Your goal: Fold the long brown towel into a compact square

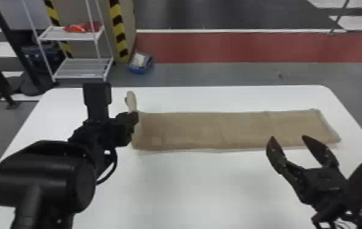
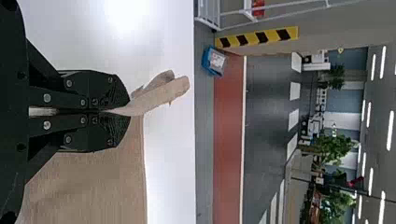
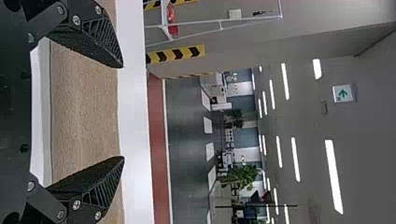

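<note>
White table (image 1: 189, 188), smooth, rounded far corners, its top showing on all sides of the towel. Brown towel (image 1: 204, 129): flat fine-napped strip, long axis left-right across the far half, far edge nearly straight. My right gripper (image 1: 288, 138) is wide, near its right part. My left gripper (image 1: 133, 117) pinches its left end, fabric poking past the tips.

The long brown towel (image 1: 207, 129) lies flat across the desk (image 1: 195, 182), centre to right, its left end pinched up.
</note>
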Tool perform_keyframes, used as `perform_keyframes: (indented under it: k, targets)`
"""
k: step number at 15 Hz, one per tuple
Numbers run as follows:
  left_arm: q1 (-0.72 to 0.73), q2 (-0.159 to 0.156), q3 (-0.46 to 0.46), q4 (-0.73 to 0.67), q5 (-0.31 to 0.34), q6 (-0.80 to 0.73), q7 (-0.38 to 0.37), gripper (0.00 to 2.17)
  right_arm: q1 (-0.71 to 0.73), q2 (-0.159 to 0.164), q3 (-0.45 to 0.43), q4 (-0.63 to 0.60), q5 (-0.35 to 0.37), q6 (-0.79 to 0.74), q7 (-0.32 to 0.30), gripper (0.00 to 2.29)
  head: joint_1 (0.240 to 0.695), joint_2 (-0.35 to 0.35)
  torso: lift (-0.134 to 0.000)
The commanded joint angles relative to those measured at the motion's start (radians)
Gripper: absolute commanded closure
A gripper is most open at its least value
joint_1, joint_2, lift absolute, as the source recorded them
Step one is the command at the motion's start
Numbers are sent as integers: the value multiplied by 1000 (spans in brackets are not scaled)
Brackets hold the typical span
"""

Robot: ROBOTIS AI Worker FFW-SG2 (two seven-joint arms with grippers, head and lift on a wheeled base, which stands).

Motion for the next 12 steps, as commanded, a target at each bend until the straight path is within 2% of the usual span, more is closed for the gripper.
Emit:
perform_keyframes:
  k: [1, 3, 5, 7, 8, 9, 10, 11, 12]
  targets:
    - [-17, -30, -96, -2, -40, 3, 27, 2138, -3, -34, -39, 22, -53, -16, -1, 208, 695, -48, -123]
    - [-58, -30, -204, 83, -91, 3, 114, 2138, -23, -60, -73, 55, -111, -31, 26, 208, 695, -100, -123]
    - [-143, -30, -305, 267, -91, -77, 191, 2138, -50, -64, -135, 103, -157, -31, 50, 205, 695, -138, -123]
    - [-179, -30, -362, 414, -89, -227, 219, 2084, -80, -85, -158, 147, -200, -31, 69, 205, 695, -209, -123]
    - [-184, -30, -386, 455, -88, -294, 226, 1943, -90, -87, -162, 163, -204, -31, 72, 205, 695, -233, -123]
    - [-184, -30, -409, 497, -80, -393, 242, 1541, -101, -87, -162, 178, -204, -31, 75, 205, 695, -252, -123]
    - [-184, -30, -420, 506, -77, -423, 222, 691, -115, -85, -161, 193, -204, -28, 75, 205, 695, -265, -123]
    - [-184, -30, -432, 503, -73, -423, 220, 73, -127, -84, -155, 203, -204, -28, 75, 205, 695, -278, -123]
    - [-172, -30, -432, 481, -69, -423, 228, -2, -141, -79, -144, 210, -197, -19, 75, 201, 695, -291, -123]
